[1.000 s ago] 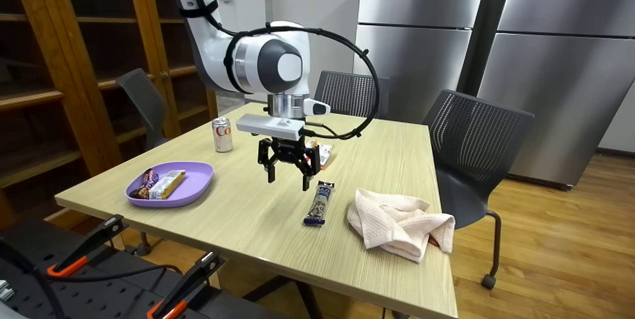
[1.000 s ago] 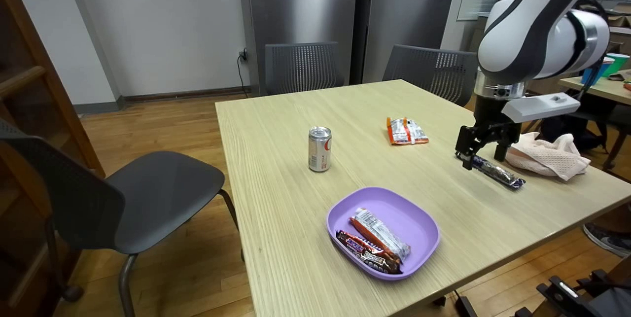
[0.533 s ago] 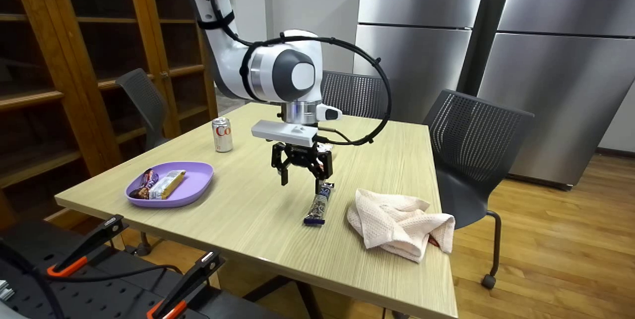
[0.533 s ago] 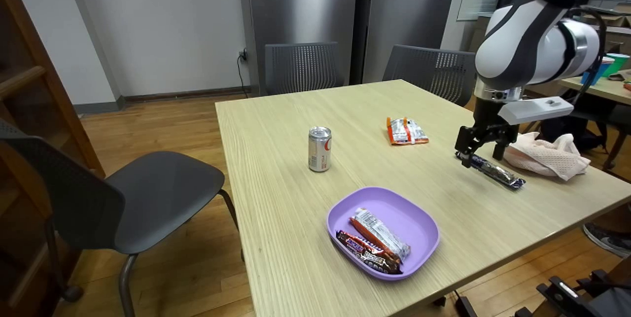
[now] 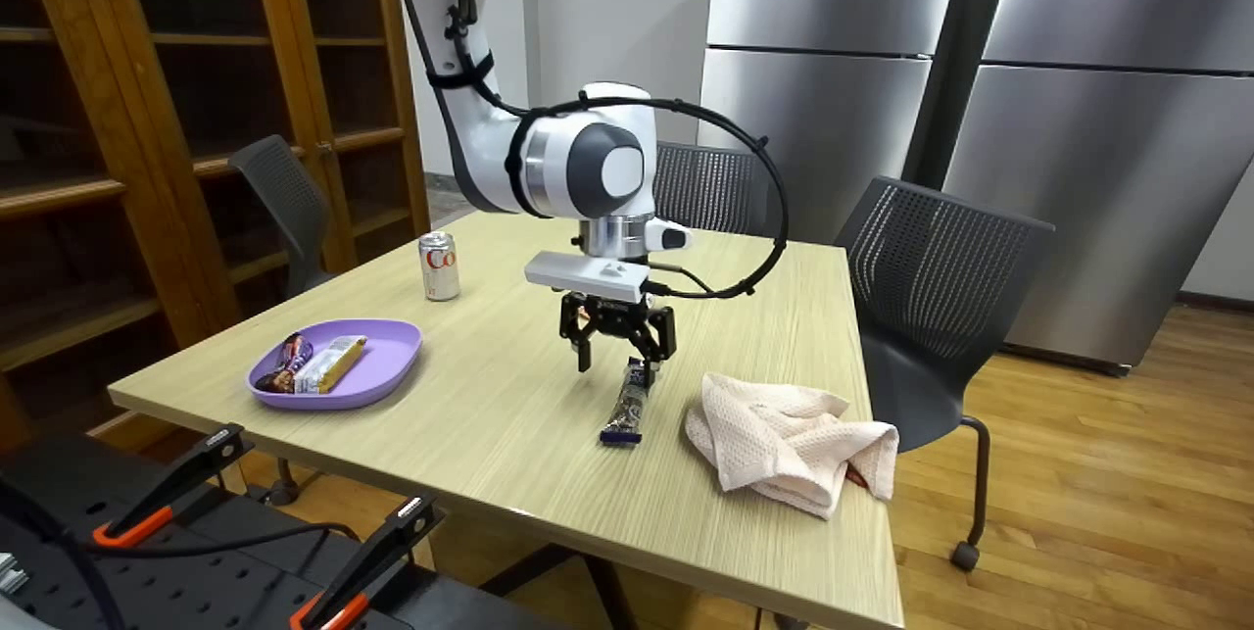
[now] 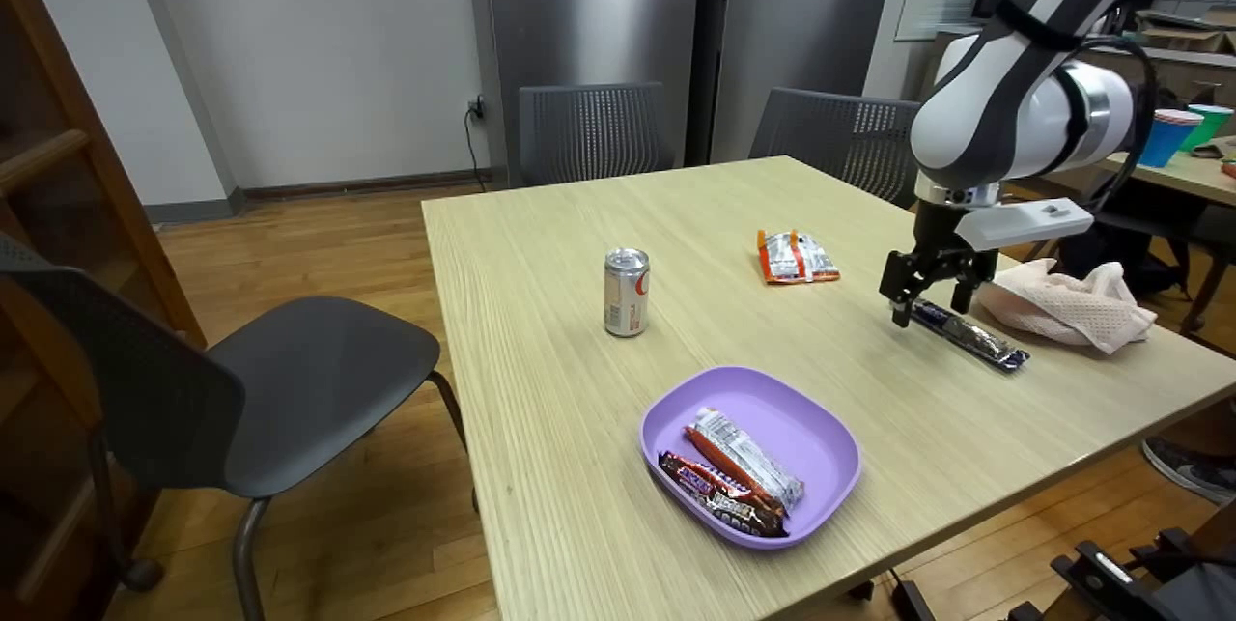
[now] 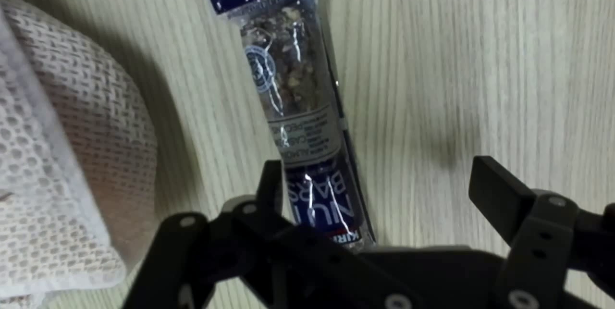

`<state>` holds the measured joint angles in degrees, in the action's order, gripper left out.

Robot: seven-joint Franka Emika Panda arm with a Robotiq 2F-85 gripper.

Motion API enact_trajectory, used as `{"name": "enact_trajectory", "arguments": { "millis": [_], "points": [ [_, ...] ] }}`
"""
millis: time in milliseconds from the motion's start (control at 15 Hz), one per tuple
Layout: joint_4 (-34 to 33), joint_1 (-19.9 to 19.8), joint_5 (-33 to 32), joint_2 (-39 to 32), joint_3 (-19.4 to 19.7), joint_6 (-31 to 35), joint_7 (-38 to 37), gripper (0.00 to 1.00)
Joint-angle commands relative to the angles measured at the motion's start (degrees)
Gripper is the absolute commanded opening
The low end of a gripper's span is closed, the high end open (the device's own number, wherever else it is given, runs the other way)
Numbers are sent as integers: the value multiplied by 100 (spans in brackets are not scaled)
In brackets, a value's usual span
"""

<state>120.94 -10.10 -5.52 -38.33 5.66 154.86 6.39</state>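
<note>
A wrapped nut bar [image 7: 302, 107] lies on the desk [image 7: 432, 49] at upper centre-left of the wrist view, print inverted: "NU", "BARS", "KIR" and "NET WT" are legible. The pincer [image 7: 377, 177], at the lower edge, is spread wide and grips nothing; its finger [image 7: 270, 184] at frame left stands just beside the nut bar, contact not determinable. Pale cloth [image 7: 62, 155] occupies the left edge. In an exterior view the arm [image 5: 605, 160] descends from top centre, pincer pointing straight down. At left, a can [image 5: 439, 272] is marked "Co"; below it, a purple plate [image 5: 392, 361] bears two wrapped snacks [image 5: 331, 365], print too small to confirm.
</note>
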Motion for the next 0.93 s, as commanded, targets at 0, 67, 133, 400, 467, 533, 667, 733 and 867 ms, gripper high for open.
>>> {"name": "enact_trajectory", "arguments": {
  "millis": [0, 67, 133, 400, 467, 533, 667, 733, 867],
  "points": [
    [-344, -193, 138, -208, -118, -194, 224, 100],
    [-383, -212, 145, -241, -121, -197, 227, 100],
    [-409, -232, 148, -265, -123, -194, 232, 100],
    [-465, -309, 168, -303, -156, -187, 297, 100],
    [-471, -311, 168, -306, -157, -189, 304, 100],
    [-472, -323, 172, -306, -170, -194, 323, 100],
    [-437, -355, 176, -274, -196, -177, 371, 74],
    [-421, -363, 175, -261, -198, -171, 389, 68],
    [-392, -365, 167, -239, -190, -157, 409, 51]
  ]
}}
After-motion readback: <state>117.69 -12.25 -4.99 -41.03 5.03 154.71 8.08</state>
